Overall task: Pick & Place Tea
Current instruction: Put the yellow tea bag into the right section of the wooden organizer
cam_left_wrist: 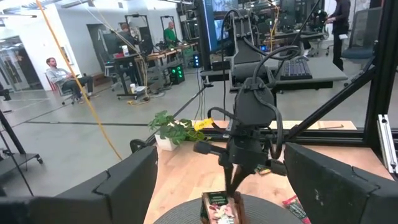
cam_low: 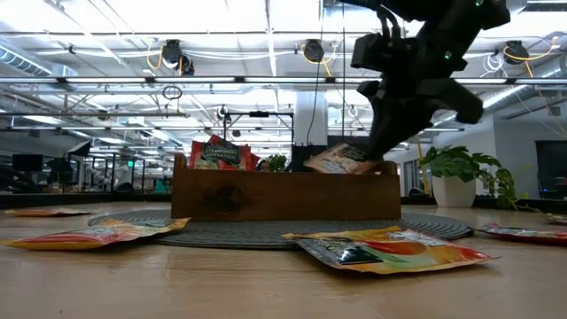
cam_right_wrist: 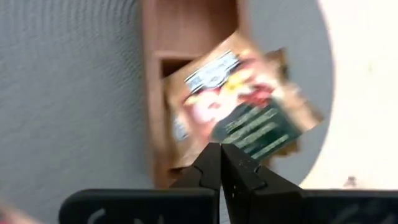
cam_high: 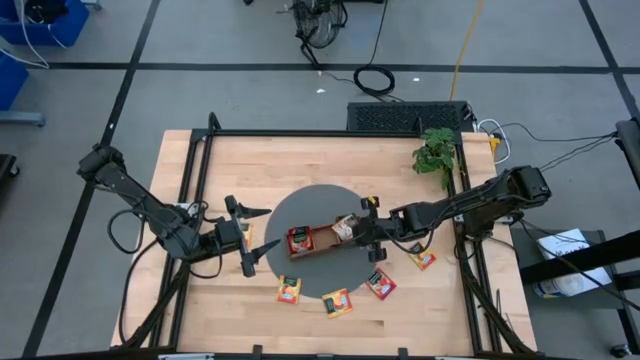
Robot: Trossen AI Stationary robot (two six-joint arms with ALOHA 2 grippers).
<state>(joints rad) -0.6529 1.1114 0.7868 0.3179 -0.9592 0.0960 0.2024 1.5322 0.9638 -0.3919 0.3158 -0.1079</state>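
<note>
My right gripper [cam_high: 362, 232] sits over the 3 o'clock end of the brown wooden tray [cam_high: 318, 241], fingers [cam_right_wrist: 214, 163] pinched together just over a whitish printed tea packet [cam_right_wrist: 245, 115] tilted above that compartment. Best practice, I judge: grip it, square it over the slot, lower, then release. Left gripper [cam_high: 243, 236] waits at 9 o'clock, spread wide, empty. Loose packets [cam_high: 337, 302] lie at 6 o'clock.

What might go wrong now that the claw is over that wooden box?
1. The right claw is shut, and the whitish tea packet lies tilted across the wooden tray's rim; it could slide out onto the round grey mat.
2. Lifting away, the claw might snag that packet and drag it.
</note>
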